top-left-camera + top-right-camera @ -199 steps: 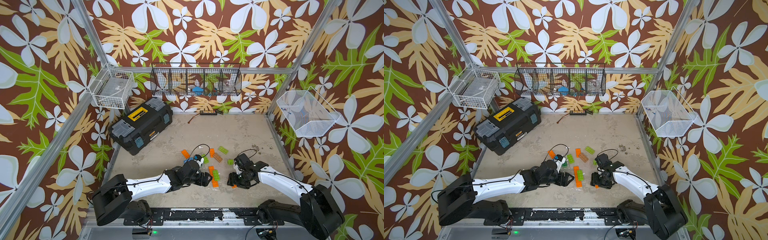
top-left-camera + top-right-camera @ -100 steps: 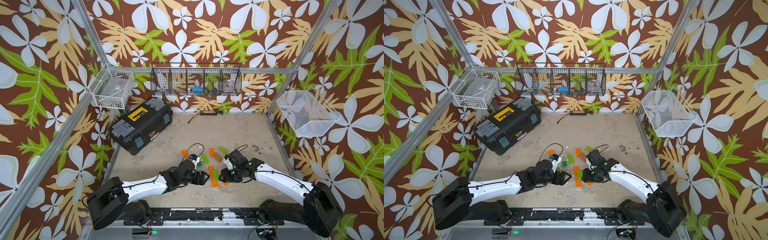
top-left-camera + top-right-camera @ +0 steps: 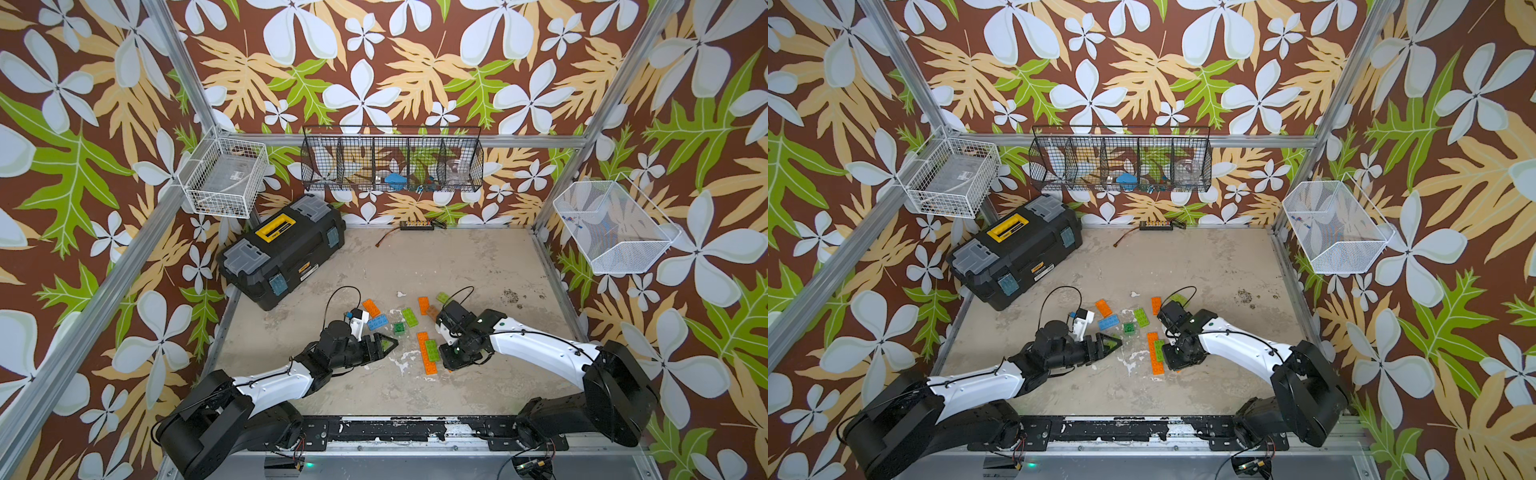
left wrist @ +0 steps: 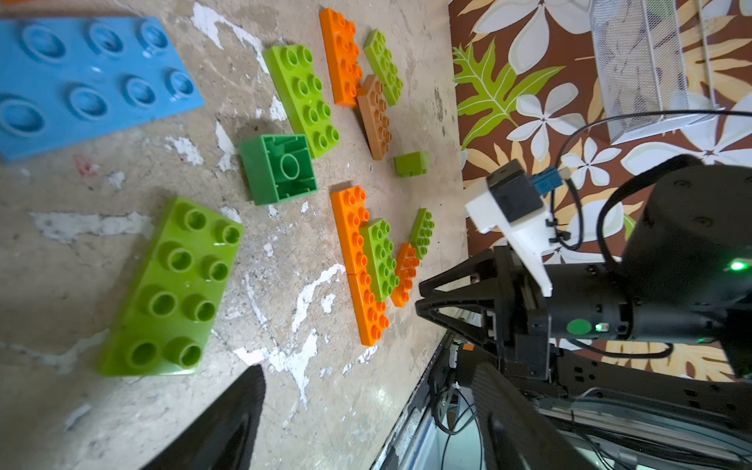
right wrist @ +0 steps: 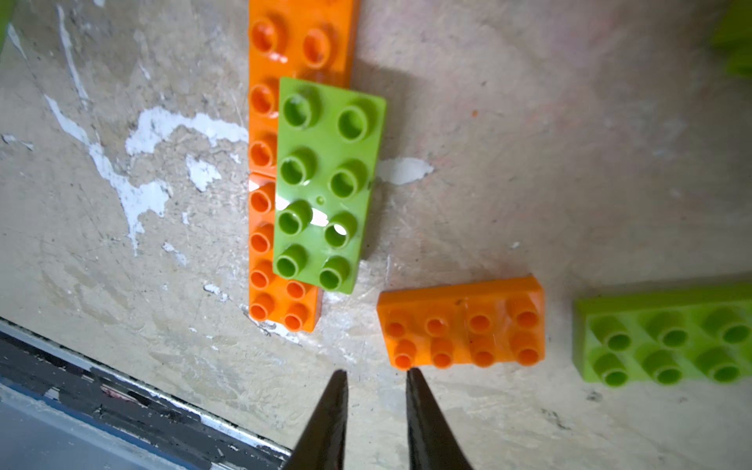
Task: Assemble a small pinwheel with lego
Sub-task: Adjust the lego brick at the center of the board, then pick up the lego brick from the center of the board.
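Two robot arms work at a lego pinwheel on a scuffed table [image 3: 457, 266] walled in floral print. A black toolbox [image 3: 282, 245] sits shut at the far left corner, its contents hidden. Three wire baskets hang on the walls. The black divided basket [image 3: 392, 164] at the back holds a blue object and a few clear or pale items too small to name. The white basket [image 3: 224, 178] on the left wall holds something pale and flat, and the mesh basket [image 3: 615, 232] on the right wall only a few coloured bits. The lego lies loose mid-table between the arms, none of it in a container. The left claw [image 3: 390, 343] stands spread, pinching nothing. A lime brick [image 4: 171, 285] lies flat before it, with a blue brick [image 4: 81, 81] and an upturned dark green square [image 4: 278, 169] near. The right claw [image 5: 375, 372] hangs low with its tips nearly together and nothing between them. One tip is at the corner of a loose orange brick [image 5: 462, 325] just beside the started stack [image 5: 325, 183] (lime over two orange laid end to end). The step in hand looks to be lifting that orange brick. Done well, the claw would spread wider, centre over the brick and close squarely on its long sides, since a corner pinch would likely skid it into the stack.
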Robot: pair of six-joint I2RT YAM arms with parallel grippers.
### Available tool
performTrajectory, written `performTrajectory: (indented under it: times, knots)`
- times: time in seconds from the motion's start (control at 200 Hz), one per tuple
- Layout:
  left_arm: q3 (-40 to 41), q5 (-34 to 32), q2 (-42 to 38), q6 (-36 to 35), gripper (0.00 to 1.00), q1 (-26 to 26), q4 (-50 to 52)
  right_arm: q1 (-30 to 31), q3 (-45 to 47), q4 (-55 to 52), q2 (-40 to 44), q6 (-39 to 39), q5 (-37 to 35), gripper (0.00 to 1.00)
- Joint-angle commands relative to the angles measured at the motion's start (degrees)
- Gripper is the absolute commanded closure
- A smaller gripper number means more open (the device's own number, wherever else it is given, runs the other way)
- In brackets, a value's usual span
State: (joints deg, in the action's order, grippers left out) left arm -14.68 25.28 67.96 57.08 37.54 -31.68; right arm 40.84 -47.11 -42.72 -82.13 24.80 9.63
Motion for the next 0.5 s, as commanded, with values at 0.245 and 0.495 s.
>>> performTrajectory:
  times: [0.245,0.495]
  knots:
    - [0.8,0.4,-1.0,0.8,0.18,-0.4,-2.3,0.4,-0.2,-0.4,-2.2,-1.5,-3.4,0.75]
    - [1.2,0.0,-1.1,0.8,0.17,-0.4,-2.4,0.7,-0.1,0.4,-3.3,-1.4,-3.0,0.76]
